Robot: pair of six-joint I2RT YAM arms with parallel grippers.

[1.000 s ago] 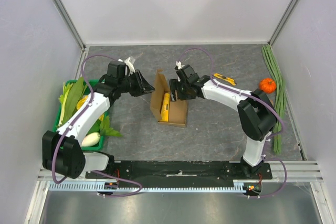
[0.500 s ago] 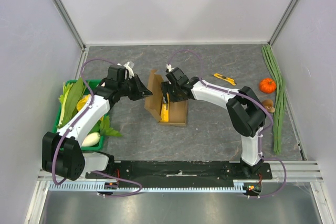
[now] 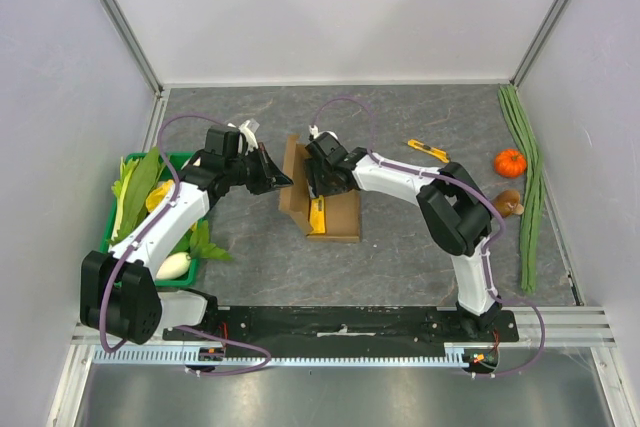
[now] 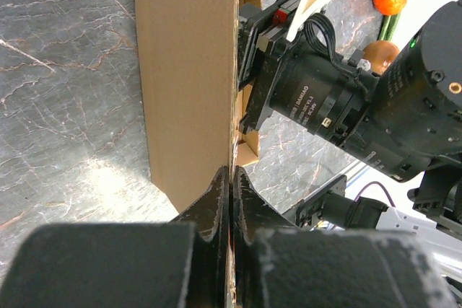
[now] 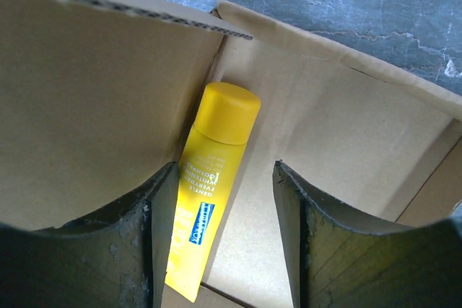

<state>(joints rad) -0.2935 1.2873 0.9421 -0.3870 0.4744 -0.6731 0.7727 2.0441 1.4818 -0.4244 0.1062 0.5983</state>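
Left end effector point(image 4: 229, 178) is pinching the box flap point(image 4: 188, 70), right end effector point(image 5: 224, 171) gaping.
Next (likely): gripping the tube point(image 5: 216, 142) inside the box point(image 3: 342, 219).

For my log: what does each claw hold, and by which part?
Left claw pinches the cardboard box by its flap edge; right claw holds nothing.

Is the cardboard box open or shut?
The cardboard box is open. The left gripper pinches its raised flap, and the right wrist view looks in at a yellow tube lying inside, between the open fingers of the right gripper.
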